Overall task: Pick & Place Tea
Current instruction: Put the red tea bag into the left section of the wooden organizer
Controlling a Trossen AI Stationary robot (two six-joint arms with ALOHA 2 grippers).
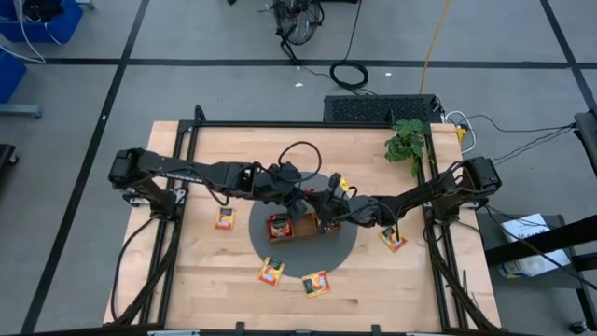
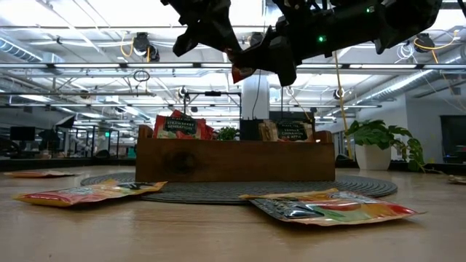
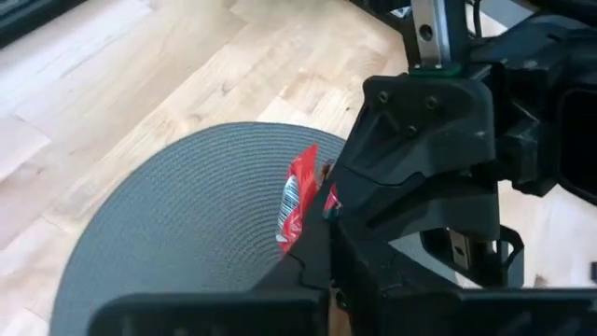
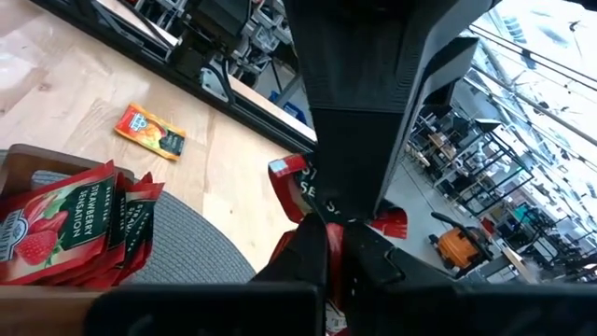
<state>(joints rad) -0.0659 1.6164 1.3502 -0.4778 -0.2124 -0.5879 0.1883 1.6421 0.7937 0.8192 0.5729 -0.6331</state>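
A red tea packet (image 2: 244, 69) hangs in the air above the wooden tray (image 2: 233, 161), held between both grippers. My left gripper (image 2: 218, 45) comes at it from the table's left and slants down. My right gripper (image 2: 280, 64) comes level from the right. Both are shut on the packet. More red packets (image 4: 65, 224) stand on edge in the tray's left compartment, and dark-printed ones (image 2: 291, 131) stand in its right compartment. Loose tea packets lie flat on the table (image 1: 225, 218), (image 1: 271, 273), (image 1: 316, 284), (image 1: 393, 239). My left gripper pinches the red packet by one end (image 3: 291, 238) between its two fingers, slanting down from the table's left. The packet stands on edge, clear of the tray. My own fingers hide the exact spot. My right gripper pinches the same packet (image 4: 298, 215) between its two fingers, coming level from the table's right. Red ends of the packet stick out on both sides of the fingers. The left gripper's fingers (image 4: 359, 140) close on it from above.
The tray stands on a round grey mat (image 1: 345, 247) at the table's middle. A potted plant (image 1: 406, 145) stands at the far right corner. Bare wood lies along the near edge between the loose packets.
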